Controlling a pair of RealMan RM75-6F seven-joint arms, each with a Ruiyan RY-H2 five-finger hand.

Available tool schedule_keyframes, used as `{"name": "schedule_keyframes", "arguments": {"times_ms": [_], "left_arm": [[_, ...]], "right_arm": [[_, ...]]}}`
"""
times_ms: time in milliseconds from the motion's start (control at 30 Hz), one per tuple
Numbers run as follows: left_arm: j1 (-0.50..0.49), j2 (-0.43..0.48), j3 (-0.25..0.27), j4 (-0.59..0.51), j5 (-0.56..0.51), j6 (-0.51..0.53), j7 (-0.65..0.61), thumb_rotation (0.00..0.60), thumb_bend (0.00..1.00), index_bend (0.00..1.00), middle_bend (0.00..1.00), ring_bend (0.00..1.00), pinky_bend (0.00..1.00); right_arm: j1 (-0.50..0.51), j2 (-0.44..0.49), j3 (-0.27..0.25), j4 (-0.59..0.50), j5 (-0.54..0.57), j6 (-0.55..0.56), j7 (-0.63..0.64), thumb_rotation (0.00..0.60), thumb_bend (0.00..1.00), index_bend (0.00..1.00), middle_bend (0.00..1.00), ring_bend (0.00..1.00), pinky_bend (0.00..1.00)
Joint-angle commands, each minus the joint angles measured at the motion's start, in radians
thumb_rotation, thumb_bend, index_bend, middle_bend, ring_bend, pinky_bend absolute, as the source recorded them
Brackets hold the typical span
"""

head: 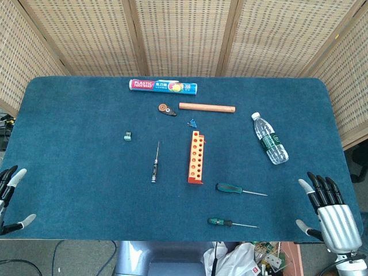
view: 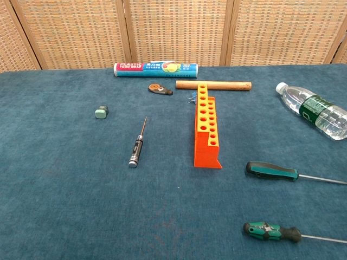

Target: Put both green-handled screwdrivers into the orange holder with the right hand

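Two green-handled screwdrivers (head: 240,190) (head: 231,222) lie flat just right of the orange holder (head: 196,156); light and rigid, they are likely best pinched at the rubbery handles. Right hand (head: 328,210) hovers open, fingers spread, empty, nearby.

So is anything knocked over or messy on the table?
A little. The water bottle lies on its side instead of standing, with no spill visible. The two green-handled screwdrivers lie loose on the cloth beside the orange holder, whose holes look empty. Nothing appears broken.
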Motion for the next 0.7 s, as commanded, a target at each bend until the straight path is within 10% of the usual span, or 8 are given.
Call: {"name": "schedule_keyframes", "arguments": {"times_ms": [33, 300, 700], "left_arm": [[-0.001, 0.000, 0.000, 0.000, 0.000, -0.002, 0.000, 0.600, 0.00, 0.00, 0.00, 0.00, 0.00], [0.002, -0.001, -0.001, -0.004, 0.000, 0.003, 0.006, 0.600, 0.00, 0.00, 0.00, 0.00, 0.00], [-0.011, -0.008, -0.014, -0.013, -0.037, -0.029, 0.031, 0.600, 0.00, 0.00, 0.00, 0.00, 0.00]], "right_arm": [[0.005, 0.003, -0.007, -0.002, -0.011, -0.014, 0.011, 0.600, 0.00, 0.08, 0.00, 0.00, 0.00], [0.074, -0.004, -0.057, 0.021, -0.093, -0.129, 0.155, 0.600, 0.00, 0.09, 0.00, 0.00, 0.00], [0.269, -0.121, -0.041, 0.070, -0.120, -0.409, 0.243, 0.600, 0.09, 0.42, 0.00, 0.00, 0.00]]}}
